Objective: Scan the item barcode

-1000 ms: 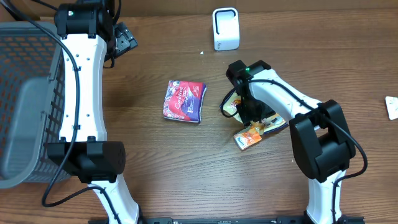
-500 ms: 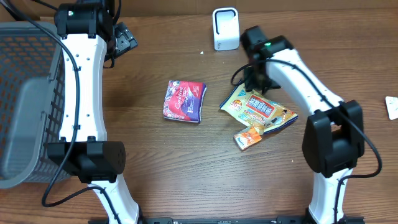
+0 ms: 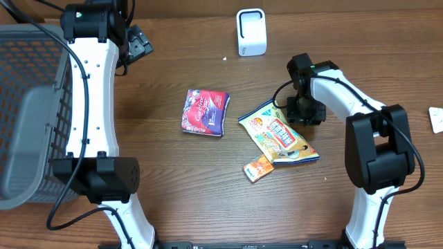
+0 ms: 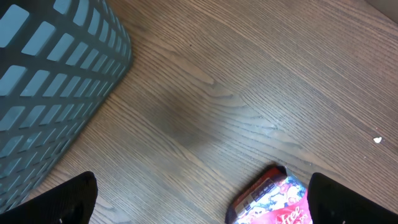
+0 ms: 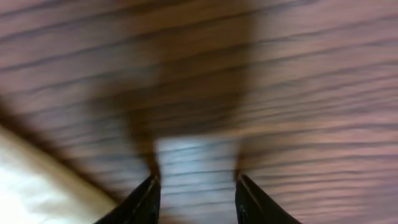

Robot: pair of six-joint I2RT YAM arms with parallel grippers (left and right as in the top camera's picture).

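Currently left jaws wide; right jaws narrow, empty; purple pouch (image 4: 277, 200) reads "free".

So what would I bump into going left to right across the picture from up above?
Grey basket → purple snack packet → yellow snack bag → small white thing at the right edge.

Noting the right gripper (image 3: 304, 111) is swinging off the middle of the frame, where it was covering the packets, going up toward the top and coming down right of centre, just beside the yellow snack bag (image 3: 279, 133). The bag is turning and sliding down-left; the small orange packet (image 3: 259, 168) is drifting lower left.
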